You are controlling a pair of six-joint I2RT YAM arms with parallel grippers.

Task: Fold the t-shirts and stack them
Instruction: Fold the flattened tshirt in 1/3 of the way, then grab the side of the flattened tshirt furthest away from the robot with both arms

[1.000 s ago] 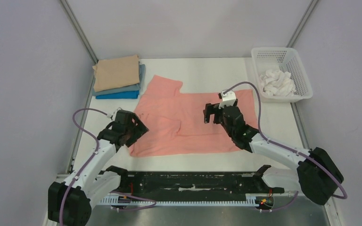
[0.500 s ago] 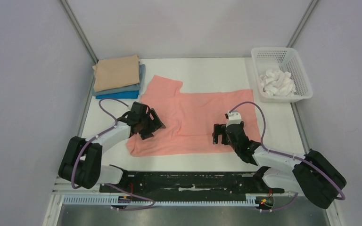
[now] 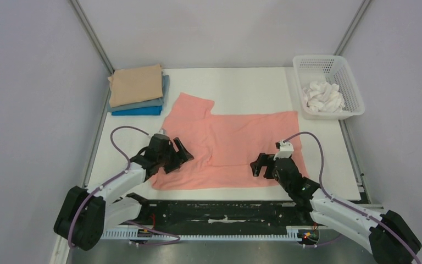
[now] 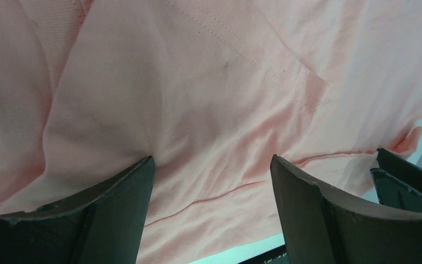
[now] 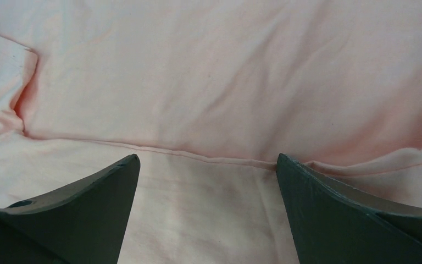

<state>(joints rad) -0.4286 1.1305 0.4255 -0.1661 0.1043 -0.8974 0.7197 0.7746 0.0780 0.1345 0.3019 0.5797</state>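
Observation:
A salmon-pink t-shirt (image 3: 236,140) lies spread out in the middle of the white table, one sleeve pointing to the far left. My left gripper (image 3: 181,154) is open, low over the shirt's near-left part, its jaws astride a fold line; in the left wrist view the left gripper (image 4: 213,159) has pink cloth (image 4: 198,82) between and under its tips. My right gripper (image 3: 259,165) is open over the near-right hem. In the right wrist view the right gripper (image 5: 207,157) straddles a seam of the shirt (image 5: 209,82). Tan (image 3: 136,83), grey-blue (image 3: 163,93) and bright blue (image 3: 137,111) t-shirts sit folded in a stack at the far left.
A white mesh basket (image 3: 347,82) holding crumpled white cloth (image 3: 321,96) stands at the far right corner. The black rail with the arm bases (image 3: 225,212) runs along the near edge. Grey walls close in both sides.
Both grippers came down onto the pink shirt, the right one also toward the near edge, the left one first moving right from beside the cloth. The shirt's near part lies flatter. Both stayed open.

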